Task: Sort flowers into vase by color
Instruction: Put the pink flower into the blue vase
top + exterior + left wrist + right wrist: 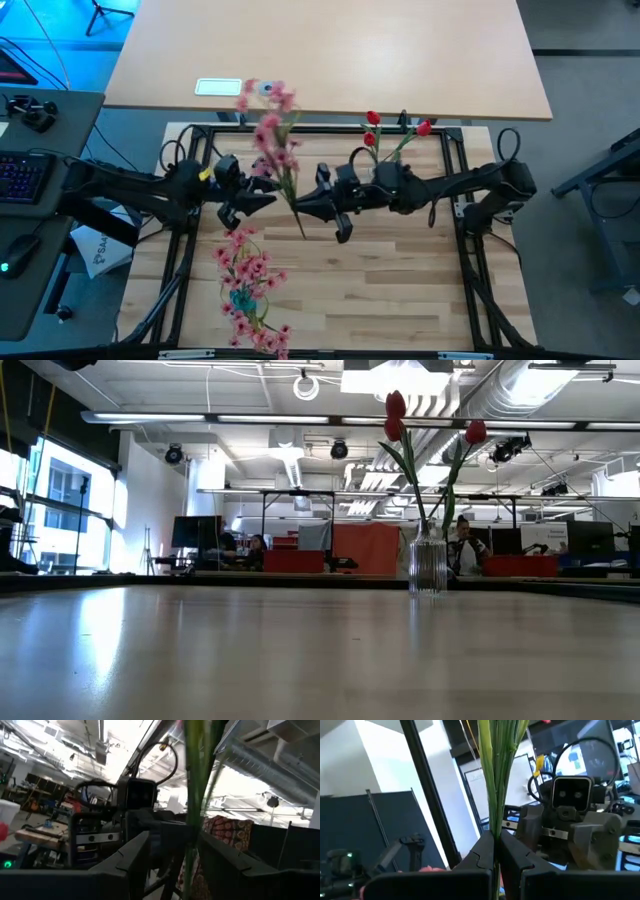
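High view: the job looks nearly done. Three red flowers (373,120) already stand in a clear glass vase (427,565) at about 1 o'clock on the wooden surface (400,290), near its far edge; the low view shows them upright, stems inside the vase. A second, teal vase can be made out for the pink ones.

At the centre, a pink blossom spray (272,125) is held up between the two arms, its stem running down toward 6 o'clock. The right claw (303,208) is clamped together on that stem; the right wrist view shows its fingers pinching the green stalks. The left claw (262,198) sits just beside the same stem from the 9 o'clock side, fingers apart, with the stem passing between them in the left wrist view; whether they touch it I cannot tell.

Another bunch of pink sprays (245,290) stands in the teal vase at about 7 o'clock, untouched. I judge only the held pink spray remains to be placed.
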### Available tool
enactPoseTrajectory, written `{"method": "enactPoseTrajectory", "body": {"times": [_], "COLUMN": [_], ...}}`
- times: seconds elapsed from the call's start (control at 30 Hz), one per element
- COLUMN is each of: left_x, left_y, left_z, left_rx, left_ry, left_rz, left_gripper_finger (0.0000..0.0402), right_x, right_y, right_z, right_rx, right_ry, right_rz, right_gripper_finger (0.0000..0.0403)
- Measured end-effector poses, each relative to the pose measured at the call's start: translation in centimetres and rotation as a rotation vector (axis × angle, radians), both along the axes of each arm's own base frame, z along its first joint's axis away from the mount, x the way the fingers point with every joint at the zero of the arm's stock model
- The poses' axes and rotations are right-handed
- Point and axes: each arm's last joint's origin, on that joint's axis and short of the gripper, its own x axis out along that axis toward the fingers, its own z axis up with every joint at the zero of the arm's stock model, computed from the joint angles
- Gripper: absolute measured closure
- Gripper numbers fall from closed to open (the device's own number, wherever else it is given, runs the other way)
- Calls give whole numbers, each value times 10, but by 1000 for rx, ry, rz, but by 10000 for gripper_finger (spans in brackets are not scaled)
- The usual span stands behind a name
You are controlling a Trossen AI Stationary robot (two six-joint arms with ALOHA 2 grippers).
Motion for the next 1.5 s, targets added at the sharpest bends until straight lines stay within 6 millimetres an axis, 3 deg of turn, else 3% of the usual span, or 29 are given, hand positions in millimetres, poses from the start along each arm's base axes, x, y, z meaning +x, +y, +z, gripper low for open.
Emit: {"method": "enactPoseTrajectory", "body": {"times": [0.2, 0.53, 0.77, 1.07, 1.5], "left_x": [6, 1, 2, 2, 27], "left_y": [-4, -16, -15, -16, -18], "left_z": [-4, -1, -2, -2, 0], "left_rx": [-21, -18, 16, 21, 56], "left_ry": [14, -7, -4, -5, 23], "left_rz": [-24, -106, 17, -18, 38], "left_gripper_finger": [250, 250, 250, 250, 250], "right_x": [18, 18, 19, 19, 21], "right_y": [-1, -5, -5, -12, -12], "right_z": [-11, -8, -10, -11, -17], "right_rx": [-15, 10, 32, 44, 27], "right_ry": [66, 63, 91, 98, 164], "right_rz": [20, 21, 27, 12, 7], "right_gripper_finger": [402, 402, 402, 402, 402]}}
